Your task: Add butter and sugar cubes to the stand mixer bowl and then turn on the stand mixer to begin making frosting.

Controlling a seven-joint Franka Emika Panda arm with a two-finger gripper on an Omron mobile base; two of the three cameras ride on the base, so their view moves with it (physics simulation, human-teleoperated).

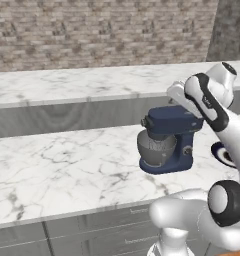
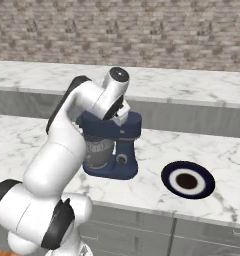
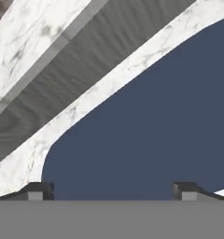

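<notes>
The navy blue stand mixer (image 1: 173,131) stands on the marble counter, with the grey stand mixer bowl (image 1: 155,150) under its head. From the right base view the mixer (image 2: 118,145) and bowl (image 2: 97,152) sit just behind my arm. My gripper (image 3: 112,191) hovers close over the mixer's blue head (image 3: 156,116) and is open. Its fingertips (image 3: 39,190) stand wide apart with nothing between them. My white hand (image 2: 119,107) is at the top rear of the mixer head. The bowl's inside is hidden, and so are the butter and sugar cubes.
A flat dark-blue-and-white plate (image 2: 188,180) lies on the counter to the mixer's right. A raised marble ledge (image 1: 67,82) runs behind the counter, below a brick wall. Bare marble (image 1: 52,170) stretches to the mixer's left. Grey drawers sit below the front edge.
</notes>
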